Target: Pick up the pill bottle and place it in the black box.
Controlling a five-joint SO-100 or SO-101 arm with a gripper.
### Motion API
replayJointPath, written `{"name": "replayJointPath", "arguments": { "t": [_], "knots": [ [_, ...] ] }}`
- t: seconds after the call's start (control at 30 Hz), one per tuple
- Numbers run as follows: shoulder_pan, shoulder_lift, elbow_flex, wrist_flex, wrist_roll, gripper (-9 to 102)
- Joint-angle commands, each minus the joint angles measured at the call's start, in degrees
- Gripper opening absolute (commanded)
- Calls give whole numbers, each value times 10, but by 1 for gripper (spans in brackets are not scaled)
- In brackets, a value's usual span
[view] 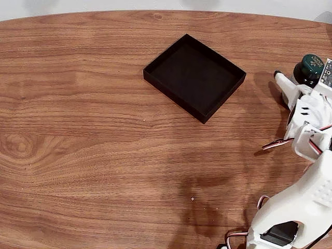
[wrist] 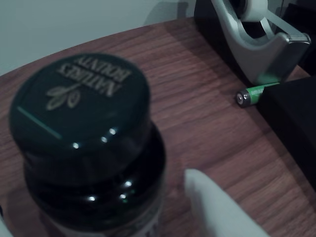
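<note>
In the fixed view the black box (view: 194, 77) lies well to the left of the pincer (view: 294, 84), a shallow matte tray with low straight walls, set at a slant on the wood-grain table (view: 93, 129). The table is smooth brown veneer with curved banding and a rounded far edge. At the right edge of this view, the white plastic arm (view: 306, 197) reaches up to the pill bottle (view: 310, 68), which stands upright with its long axis vertical and its round dark green cap facing the camera.

In the wrist view the pill bottle (wrist: 89, 143) is close by at left, glossy dark green, its cap printed with pale lettering that reads upside down. One white finger (wrist: 217, 207) shows just right of the bottle, slightly apart from it; I cannot tell whether the pincer grips it. Farther right lie a green-wrapped battery (wrist: 253, 93), a grey tape dispenser (wrist: 264, 42) and a dark block (wrist: 291, 123).
</note>
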Motion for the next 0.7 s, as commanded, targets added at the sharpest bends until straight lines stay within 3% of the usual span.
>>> {"name": "replayJointPath", "arguments": {
  "t": [0.0, 0.67],
  "knots": [
    [2, 11, -35, -6, -15, 44],
    [-28, 8, -47, 8, -33, 40]
  ]
}}
